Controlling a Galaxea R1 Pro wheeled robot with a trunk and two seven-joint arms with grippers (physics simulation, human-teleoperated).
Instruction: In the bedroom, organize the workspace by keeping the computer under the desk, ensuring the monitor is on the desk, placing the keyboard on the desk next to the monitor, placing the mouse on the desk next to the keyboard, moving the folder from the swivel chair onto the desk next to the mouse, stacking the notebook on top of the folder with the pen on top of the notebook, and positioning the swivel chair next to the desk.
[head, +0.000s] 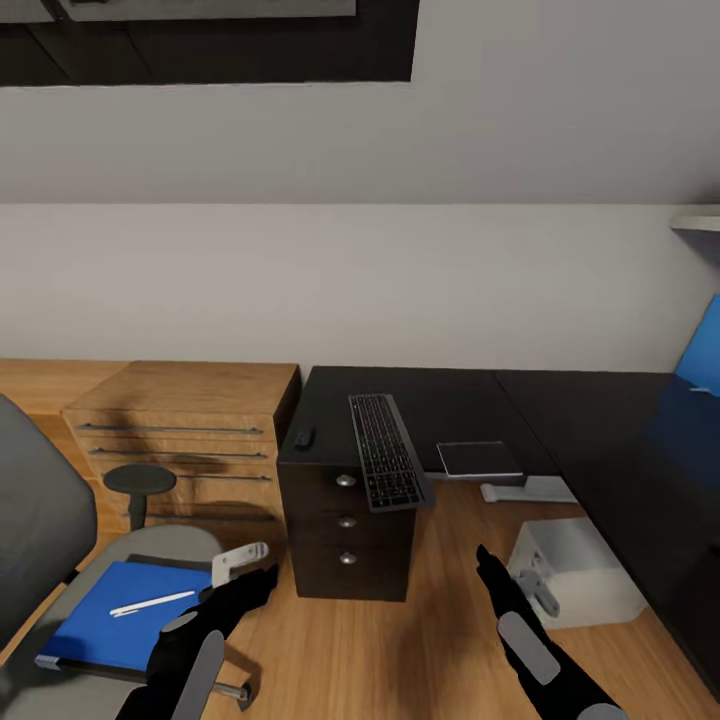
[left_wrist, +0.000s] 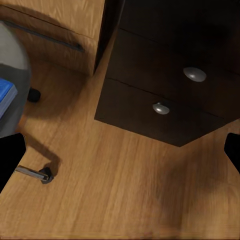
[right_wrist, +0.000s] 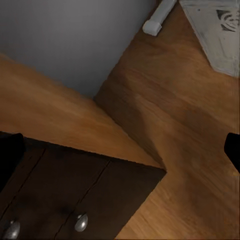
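Here the keyboard lies on the black desk, overhanging the front edge above the drawer unit, with the mouse to its left. The blue folder rests on the swivel chair seat, the white pen on it. The computer stands on the floor. Left fingers and right fingers are spread apart, grasping nothing.

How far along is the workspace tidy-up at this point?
Done: the keyboard and mouse lie on the desk, and the computer sits on the floor under it. In hand: nothing; the left hand and right hand hover open. Left: the folder with the pen on it sits on the swivel chair; chair unplaced.
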